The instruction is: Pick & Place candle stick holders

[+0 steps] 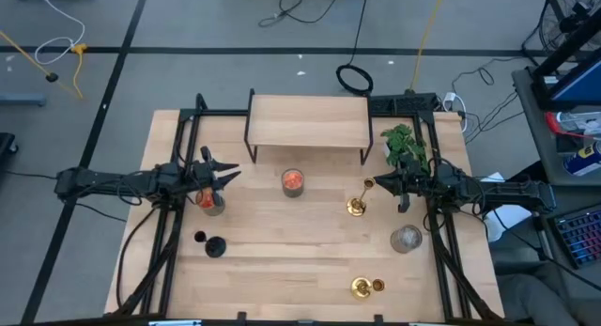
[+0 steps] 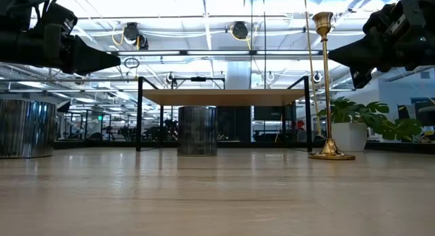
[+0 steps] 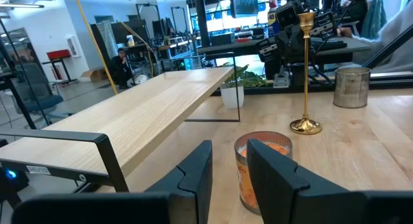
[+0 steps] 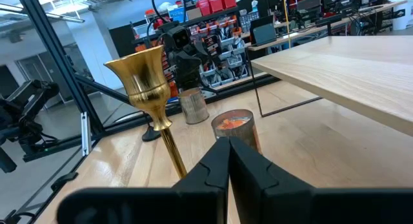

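Observation:
A tall gold candle stick holder (image 1: 358,206) stands upright on its round base (image 2: 331,154) right of the table's middle. Its cup (image 4: 145,75) is next to my right gripper (image 1: 382,185), which is shut, empty and level at the height of the holder's top, on its right. A second, shorter gold holder (image 1: 362,287) sits near the front right. The small black holder (image 1: 214,247) sits at the front left. My left gripper (image 1: 228,174) is open and empty above an orange candle jar (image 1: 214,205), pointing toward the table's right.
A wooden shelf riser (image 1: 308,119) stands at the far middle. An orange candle jar (image 1: 293,181) sits in front of it. A clear glass jar (image 1: 406,239) and a potted plant (image 1: 404,143) are on the right side.

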